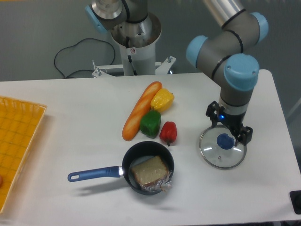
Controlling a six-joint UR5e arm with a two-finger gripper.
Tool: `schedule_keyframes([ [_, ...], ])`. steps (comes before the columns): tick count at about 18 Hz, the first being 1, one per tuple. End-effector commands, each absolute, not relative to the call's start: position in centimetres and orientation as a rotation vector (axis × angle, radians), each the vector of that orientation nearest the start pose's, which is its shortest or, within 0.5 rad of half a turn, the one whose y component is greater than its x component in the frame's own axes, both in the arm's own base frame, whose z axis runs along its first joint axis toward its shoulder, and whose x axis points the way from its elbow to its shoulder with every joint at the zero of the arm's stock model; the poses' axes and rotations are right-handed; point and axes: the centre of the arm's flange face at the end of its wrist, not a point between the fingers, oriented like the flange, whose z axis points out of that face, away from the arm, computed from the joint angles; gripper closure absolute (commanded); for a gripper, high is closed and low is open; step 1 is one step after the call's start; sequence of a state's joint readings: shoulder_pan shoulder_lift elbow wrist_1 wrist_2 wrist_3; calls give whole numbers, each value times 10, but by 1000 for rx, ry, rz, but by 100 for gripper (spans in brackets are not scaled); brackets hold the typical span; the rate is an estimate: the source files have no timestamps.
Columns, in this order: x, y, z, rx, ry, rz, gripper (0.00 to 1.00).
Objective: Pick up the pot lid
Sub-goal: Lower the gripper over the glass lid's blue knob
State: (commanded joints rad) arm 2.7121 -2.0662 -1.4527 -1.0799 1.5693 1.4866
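The pot lid (217, 157) lies on the right side of the table, a clear glass disc with a metal rim and a blue knob (225, 141) at its middle. My gripper (228, 126) points down over the back part of the lid, its fingers spread open with nothing between them. In this view the fingertips show behind the knob and to its right, and the right one overlaps the lid's rim. How high they are above the glass is hard to tell.
A black pan (171, 162) with a blue handle holds a bread slice and a clear plastic wrapper. Behind it are a red pepper (168, 133), a green pepper (150, 123), a yellow pepper (162, 100) and a baguette (141, 110). An orange crate (21, 136) stands at the left edge.
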Motion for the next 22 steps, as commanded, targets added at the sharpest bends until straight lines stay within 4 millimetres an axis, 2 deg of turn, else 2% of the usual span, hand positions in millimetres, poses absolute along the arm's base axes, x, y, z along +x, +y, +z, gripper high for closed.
schedule_keyframes([
  [6,-578,409,299,-3076,510,115,0],
  [11,-604,373,284,-3093,428,23,0],
  [16,-606,359,274,-3091,359,-49,0],
  [22,-600,355,265,-3099,362,-88,0],
])
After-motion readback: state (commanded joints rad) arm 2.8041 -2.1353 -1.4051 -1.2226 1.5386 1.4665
